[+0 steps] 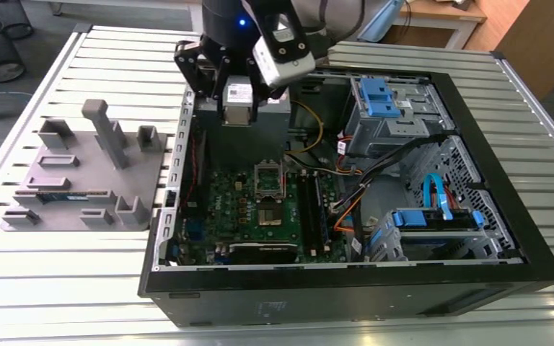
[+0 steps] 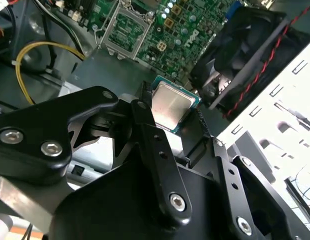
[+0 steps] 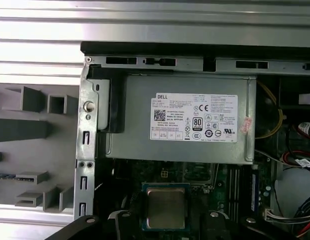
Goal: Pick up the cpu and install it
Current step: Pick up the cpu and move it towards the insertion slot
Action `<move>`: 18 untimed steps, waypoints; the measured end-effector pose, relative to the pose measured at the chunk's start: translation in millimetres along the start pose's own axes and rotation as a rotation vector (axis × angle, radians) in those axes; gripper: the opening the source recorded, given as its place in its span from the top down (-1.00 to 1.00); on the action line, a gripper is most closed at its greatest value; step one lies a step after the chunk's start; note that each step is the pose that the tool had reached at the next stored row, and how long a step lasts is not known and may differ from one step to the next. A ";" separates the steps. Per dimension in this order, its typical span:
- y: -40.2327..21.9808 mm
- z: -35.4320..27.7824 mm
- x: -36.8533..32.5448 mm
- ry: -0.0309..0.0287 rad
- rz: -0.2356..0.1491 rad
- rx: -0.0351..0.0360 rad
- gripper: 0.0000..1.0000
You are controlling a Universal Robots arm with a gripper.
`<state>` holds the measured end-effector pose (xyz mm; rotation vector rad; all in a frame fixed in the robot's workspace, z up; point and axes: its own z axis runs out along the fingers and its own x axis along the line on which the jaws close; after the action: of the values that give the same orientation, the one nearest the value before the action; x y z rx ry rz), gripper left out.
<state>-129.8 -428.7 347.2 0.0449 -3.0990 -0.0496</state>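
Observation:
In both wrist views the cpu [image 2: 172,105] [image 3: 165,206], a small square chip with a silver top and a thin green-edged rim, sits between my black fingers [image 2: 147,120]. My gripper [image 2: 174,112] [image 3: 166,219] is shut on it by two opposite edges. In the exterior view the gripper [image 1: 236,108] hangs over the rear part of the open computer case [image 1: 354,285], above the power supply. The metal-framed socket [image 1: 270,189] [image 2: 126,30] lies open on the green motherboard [image 1: 248,216], apart from the chip and lower than it.
A grey fixture block [image 1: 84,173] holding a green memory stick [image 1: 66,194] stands on the slatted table at the exterior view's left. Inside the case are the power supply [image 3: 180,122], a black fan [image 2: 245,40], blue drive cages [image 1: 388,101] and loose cables [image 1: 354,194].

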 end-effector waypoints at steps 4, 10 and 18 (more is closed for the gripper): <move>-4.3 0.2 -7.4 0.0001 0.000 0.0015 0.06; -8.6 0.5 -15.8 0.0004 0.000 0.0056 0.06; -11.7 6.6 -16.9 -0.0106 0.000 0.0070 0.06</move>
<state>-112.9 -439.7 339.6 0.0451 -3.1098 -0.0392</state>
